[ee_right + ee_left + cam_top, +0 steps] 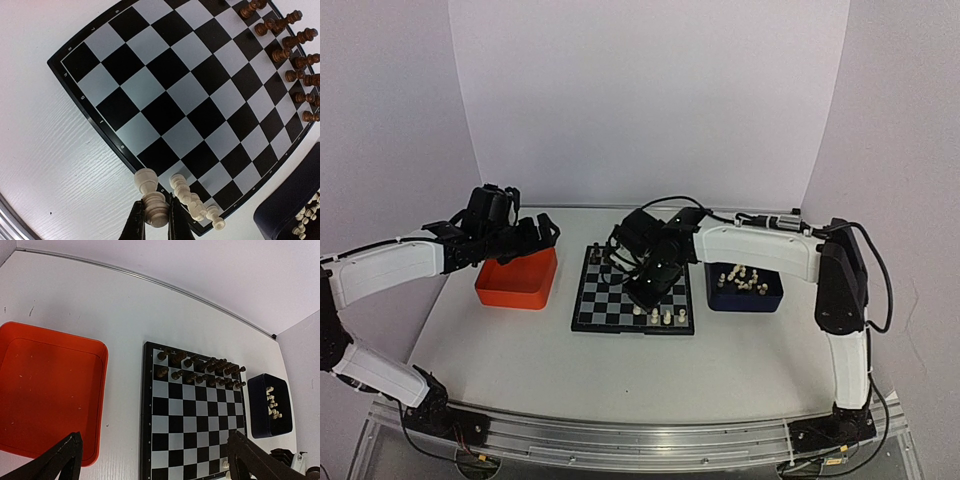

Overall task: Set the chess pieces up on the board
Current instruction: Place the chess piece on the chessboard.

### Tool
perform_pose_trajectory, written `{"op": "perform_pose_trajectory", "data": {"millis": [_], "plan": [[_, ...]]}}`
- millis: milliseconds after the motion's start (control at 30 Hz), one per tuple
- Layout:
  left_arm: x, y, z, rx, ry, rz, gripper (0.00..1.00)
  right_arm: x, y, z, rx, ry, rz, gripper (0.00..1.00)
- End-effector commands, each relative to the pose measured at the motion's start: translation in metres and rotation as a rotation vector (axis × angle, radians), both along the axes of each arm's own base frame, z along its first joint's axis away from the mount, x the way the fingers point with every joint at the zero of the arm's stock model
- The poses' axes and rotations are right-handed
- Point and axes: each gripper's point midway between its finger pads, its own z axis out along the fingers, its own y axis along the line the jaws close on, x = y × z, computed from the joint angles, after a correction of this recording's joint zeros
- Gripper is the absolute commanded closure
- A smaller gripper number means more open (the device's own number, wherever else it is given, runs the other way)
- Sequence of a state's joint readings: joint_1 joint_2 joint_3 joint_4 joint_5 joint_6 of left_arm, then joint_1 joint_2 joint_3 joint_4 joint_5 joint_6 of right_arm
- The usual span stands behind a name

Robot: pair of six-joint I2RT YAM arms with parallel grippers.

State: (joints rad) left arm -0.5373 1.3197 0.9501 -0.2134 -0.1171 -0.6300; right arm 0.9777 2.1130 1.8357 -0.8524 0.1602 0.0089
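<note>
The right pincer [152, 222] is clenched on a white chess piece [151, 197], gripped between its two fingers over the border of the board [165, 90]. I cannot tell whether the piece touches the board. Just beside the pincer, to its right in the wrist view, a few more white pieces [195, 202] stand in a row along the board's edge squares. Farther that way is a dark blue tray [280, 212] holding loose pieces [305, 220], also white. Across the board from the pincer, the dark pieces [292, 47] stand in two rows. The left pincer [535, 232] hangs released, jaws wide, above an orange tray [515, 285] on the table [720, 370], beside the board.
</note>
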Motion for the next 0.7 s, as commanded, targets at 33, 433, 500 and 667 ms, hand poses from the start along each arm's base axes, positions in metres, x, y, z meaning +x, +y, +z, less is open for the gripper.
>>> {"op": "perform_pose_trajectory", "data": {"millis": [33, 433, 500, 667], "plan": [[0.007, 0.003, 0.021, -0.013, -0.04, 0.026, 0.0, 0.003, 0.009, -0.003, -0.049, -0.057, 0.058, 1.0], [0.01, -0.001, 0.019, -0.013, -0.033, 0.014, 0.0, 0.012, 0.009, -0.019, -0.123, -0.096, 0.08, 1.0], [0.01, -0.001, 0.019, -0.013, -0.032, 0.013, 0.0, 0.013, 0.008, -0.021, -0.131, -0.098, 0.081, 1.0], [0.011, -0.002, 0.019, -0.011, -0.033, 0.011, 0.0, 0.014, 0.006, -0.027, -0.152, -0.1, 0.084, 1.0]]}}
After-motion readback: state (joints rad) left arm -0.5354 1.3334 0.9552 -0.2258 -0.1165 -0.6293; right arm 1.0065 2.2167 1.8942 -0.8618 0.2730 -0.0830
